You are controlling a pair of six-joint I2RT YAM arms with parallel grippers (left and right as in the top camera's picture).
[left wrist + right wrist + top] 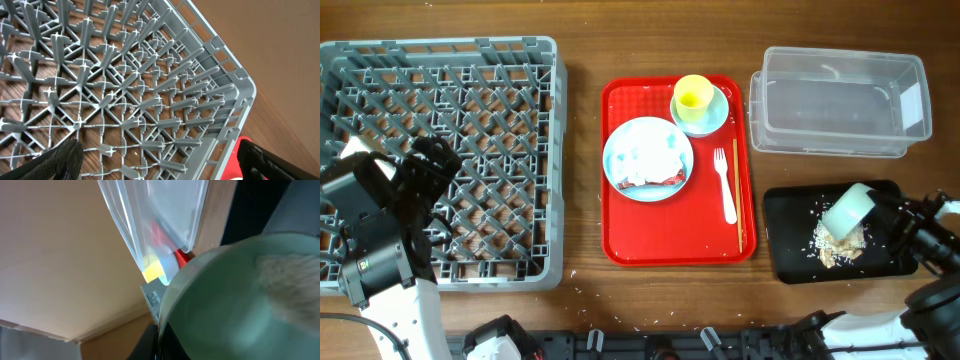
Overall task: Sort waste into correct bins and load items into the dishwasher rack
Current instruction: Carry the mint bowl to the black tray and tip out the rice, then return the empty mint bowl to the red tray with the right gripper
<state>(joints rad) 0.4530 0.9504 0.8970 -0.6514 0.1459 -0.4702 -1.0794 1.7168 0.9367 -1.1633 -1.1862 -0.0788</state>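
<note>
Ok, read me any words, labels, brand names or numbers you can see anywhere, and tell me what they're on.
None can be read in any view.
The white label on the clear tub: too small to read.
On the dishwasher rack, red tray and black tray: no markings seen.

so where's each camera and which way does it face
overhead: fixed above the table, looking down on rack, red tray, clear tub, black tray; left arm shows, and the right hand holding the pale green bowl.
left wrist: over the rack, looking down at its pegs and corner; the open left hand shows as fingers at the bottom.
right wrist: behind the bowl, facing the clear tub; its hand barely shows.
shared: overhead and left wrist both show rack and red tray.
</note>
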